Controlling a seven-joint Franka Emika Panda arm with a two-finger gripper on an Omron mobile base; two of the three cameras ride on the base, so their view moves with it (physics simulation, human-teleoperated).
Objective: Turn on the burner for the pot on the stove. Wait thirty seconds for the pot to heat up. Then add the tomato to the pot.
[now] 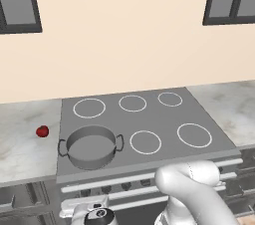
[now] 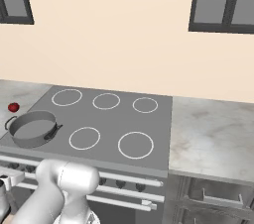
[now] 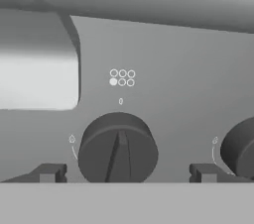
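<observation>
You face the stove [image 1: 164, 119], a flat grey cooktop with six white rings, set between two pale marbled tables; the left table [image 1: 22, 139] carries the tomato [image 1: 42, 131], just beside the stove's left edge, at about nine o'clock from the pot [image 1: 91, 146]; the pot sits on the front-left ring, upright. Behind runs a cream wall [image 1: 124, 35] with dark-framed cabinets [image 1: 231, 0] in the upper corners. In the hand view your pincer [image 3: 127, 173] stands wide open, holding nothing; one dark knob [image 3: 118, 149] lies between its fingertips [image 3: 48, 173], a second knob [image 3: 241, 148] at three o'clock from it; a small six-ring burner diagram [image 3: 122, 78] sits at twelve o'clock above the knob.
</observation>
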